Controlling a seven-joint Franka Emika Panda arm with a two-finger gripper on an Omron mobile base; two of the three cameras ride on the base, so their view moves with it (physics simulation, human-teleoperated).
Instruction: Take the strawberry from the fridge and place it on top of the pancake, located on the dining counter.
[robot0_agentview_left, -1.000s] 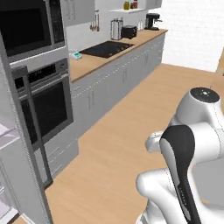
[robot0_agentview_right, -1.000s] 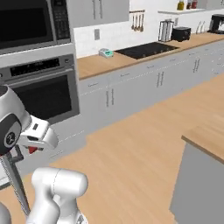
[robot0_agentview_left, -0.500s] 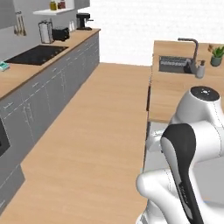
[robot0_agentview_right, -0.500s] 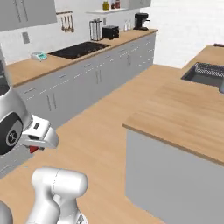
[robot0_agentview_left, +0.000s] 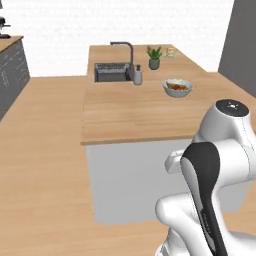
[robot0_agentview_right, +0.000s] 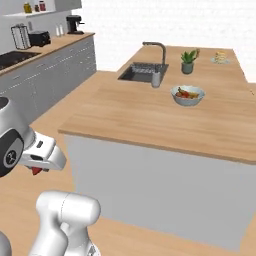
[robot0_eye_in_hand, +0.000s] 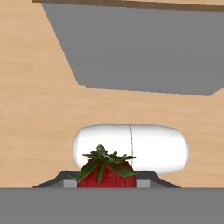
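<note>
A red strawberry (robot0_eye_in_hand: 107, 173) with green leaves sits between my gripper's (robot0_eye_in_hand: 107, 183) fingers, which are shut on it. From the right base view the gripper (robot0_agentview_right: 38, 169) hangs low at the left, with the strawberry (robot0_agentview_right: 36, 171) showing red under it, in front of the dining counter (robot0_agentview_right: 150, 116) and below its top. The pancake (robot0_agentview_right: 219, 57) lies on a plate at the counter's far right corner, far from the gripper. In the left base view the pancake (robot0_agentview_left: 170, 51) shows small at the far end of the dining counter (robot0_agentview_left: 130, 115). The fridge is out of view.
On the counter are a dark sink (robot0_agentview_left: 112, 72) with a faucet, a soap bottle (robot0_agentview_left: 136, 76), a potted plant (robot0_agentview_left: 154, 56) and a bowl of fruit (robot0_agentview_left: 177, 87). A wall counter (robot0_agentview_right: 47, 50) with appliances runs along the left. Wooden floor lies between them.
The whole picture has swung from the oven and wall counter round to the dining counter, so the base has turned. The gripper keeps its hold on the strawberry.
</note>
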